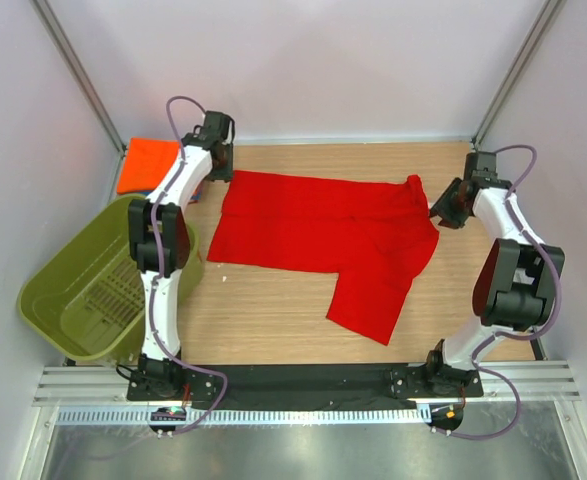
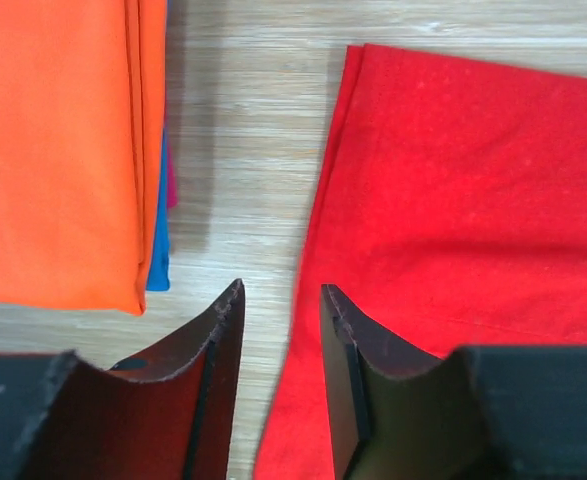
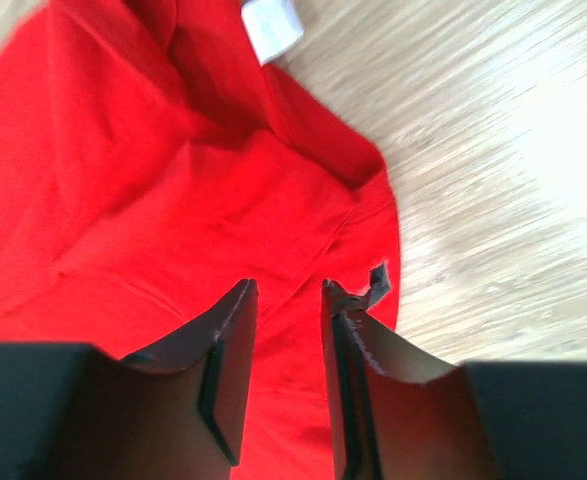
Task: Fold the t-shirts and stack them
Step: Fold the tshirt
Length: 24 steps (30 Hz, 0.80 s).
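A deep red t-shirt (image 1: 313, 235) lies partly folded across the wooden table, one flap hanging toward the near edge. Its white neck label (image 3: 271, 25) shows at the right end. My left gripper (image 1: 216, 175) hovers at the shirt's far left edge, open; the gap at the left gripper (image 2: 281, 300) is empty, over the red hem (image 2: 453, 200) and bare wood. My right gripper (image 1: 441, 210) is at the shirt's right end, also open, and the right gripper (image 3: 288, 295) has the shirt's red edge (image 3: 173, 170) below it, with bare wood beside it. A folded orange t-shirt (image 2: 53, 150) lies on a blue t-shirt (image 2: 158, 240) at the far left.
An olive-green plastic basket (image 1: 93, 290) stands off the table's left side, beside the left arm. The orange and blue stack (image 1: 148, 160) sits in the far left corner. White walls close in the table on three sides.
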Available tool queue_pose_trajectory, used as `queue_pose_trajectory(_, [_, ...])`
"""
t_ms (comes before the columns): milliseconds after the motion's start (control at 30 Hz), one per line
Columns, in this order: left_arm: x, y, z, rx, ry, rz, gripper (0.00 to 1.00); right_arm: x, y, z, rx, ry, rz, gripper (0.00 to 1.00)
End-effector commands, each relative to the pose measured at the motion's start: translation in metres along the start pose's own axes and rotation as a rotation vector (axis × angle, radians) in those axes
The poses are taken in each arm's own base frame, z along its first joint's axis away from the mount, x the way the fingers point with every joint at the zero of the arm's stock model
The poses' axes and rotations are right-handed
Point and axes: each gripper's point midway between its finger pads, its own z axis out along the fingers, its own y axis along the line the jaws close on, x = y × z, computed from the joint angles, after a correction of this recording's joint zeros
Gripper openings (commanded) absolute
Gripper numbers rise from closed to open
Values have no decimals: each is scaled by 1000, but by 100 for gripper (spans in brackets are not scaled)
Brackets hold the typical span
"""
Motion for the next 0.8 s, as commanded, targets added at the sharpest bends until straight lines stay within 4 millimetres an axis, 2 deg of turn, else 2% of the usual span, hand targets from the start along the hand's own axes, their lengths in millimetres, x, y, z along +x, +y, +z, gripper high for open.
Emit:
queue_pose_trajectory(0, [-38, -4, -46, 28, -113, -65, 38, -38, -1, -24, -20, -95, 21, 40])
queue_pose_trajectory(33, [-41, -24, -53, 126, -124, -73, 39, -43, -3, -22, -61, -85, 36, 41])
queue_pose_trajectory(100, [-40, -43, -61, 216, -129, -91, 40, -56, 3, -14, -126, -116, 46, 41])
queue_pose_trajectory(133, [-45, -61, -71, 295, -148, -111, 41, -61, 0, -4, -142, -114, 57, 41])
queue_pose_trajectory(200, [-41, -77, -73, 363, -131, -130, 42, -76, 14, 3, -228, -137, 52, 41])
queue_pose_trajectory(233, [-37, -90, -70, 414, -106, -148, 41, -75, 16, 18, -240, -111, 56, 40])
queue_pose_trajectory(267, [-39, -96, -71, 433, -106, -153, 41, -77, 19, 23, -262, -103, 51, 40])
queue_pose_trajectory(300, [-36, -100, -66, 443, -92, -162, 41, -85, 23, 24, -273, -116, 49, 40])
queue_pose_trajectory(367, [-28, -109, -52, 466, -49, -187, 41, -93, 24, 42, -298, -128, 61, 40])
queue_pose_trajectory(433, [-27, -114, -45, 481, -32, -204, 41, -96, 26, 55, -331, -118, 72, 39])
queue_pose_trajectory(467, [-19, -117, -33, 484, -1, -216, 41, -91, 24, 71, -337, -86, 77, 37])
queue_pose_trajectory(533, [-18, -120, -25, 485, 9, -220, 40, -92, 31, 75, -374, -67, 69, 35])
queue_pose_trajectory(667, [-6, -119, 3, 439, 39, -218, 40, -86, 24, 88, -357, -68, 70, 35])
queue_pose_trajectory(767, [-3, -118, 14, 417, 47, -219, 41, -84, 23, 94, -359, -65, 67, 36])
